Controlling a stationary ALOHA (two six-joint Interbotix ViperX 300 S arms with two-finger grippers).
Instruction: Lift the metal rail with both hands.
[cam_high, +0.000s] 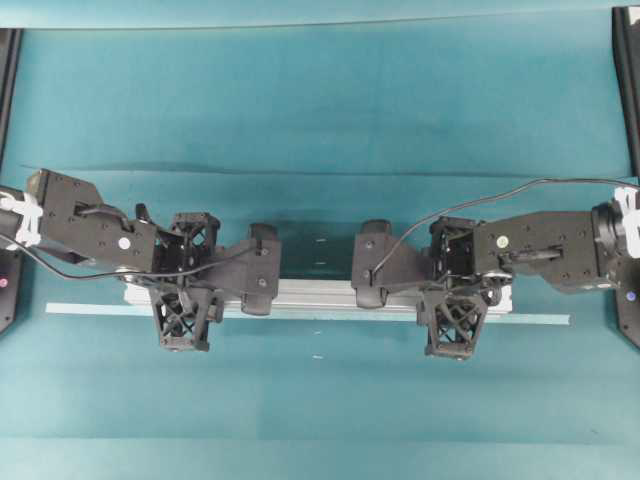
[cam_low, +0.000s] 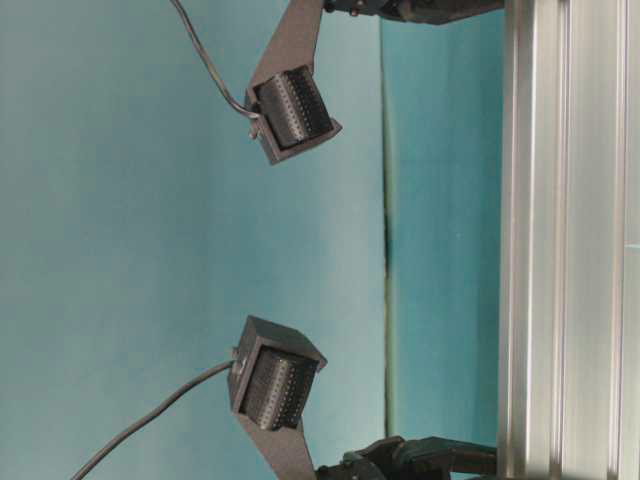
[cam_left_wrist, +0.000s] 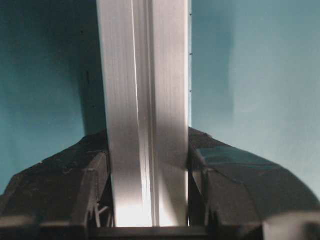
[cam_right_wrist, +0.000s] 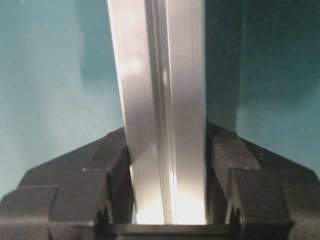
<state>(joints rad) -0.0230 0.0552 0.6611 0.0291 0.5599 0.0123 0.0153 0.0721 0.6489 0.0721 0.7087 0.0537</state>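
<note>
The metal rail (cam_high: 315, 295) is a long silver grooved bar lying left to right across the teal table. My left gripper (cam_high: 185, 290) is shut on it near its left end, and my right gripper (cam_high: 455, 290) is shut on it near its right end. In the left wrist view the rail (cam_left_wrist: 145, 75) runs up between the black fingers (cam_left_wrist: 75, 180), which press on both its sides. The right wrist view shows the same: the rail (cam_right_wrist: 162, 65) sits tight between the fingers (cam_right_wrist: 100, 170). The rail (cam_low: 565, 240) fills the right of the table-level view. I cannot tell whether it is off the table.
A thin pale-teal tape strip (cam_high: 540, 319) lies on the table along the rail's near side and reaches beyond both its ends. Black frame posts stand at the far right (cam_high: 625, 80) and far left (cam_high: 8, 60) edges. Cables trail from both arms.
</note>
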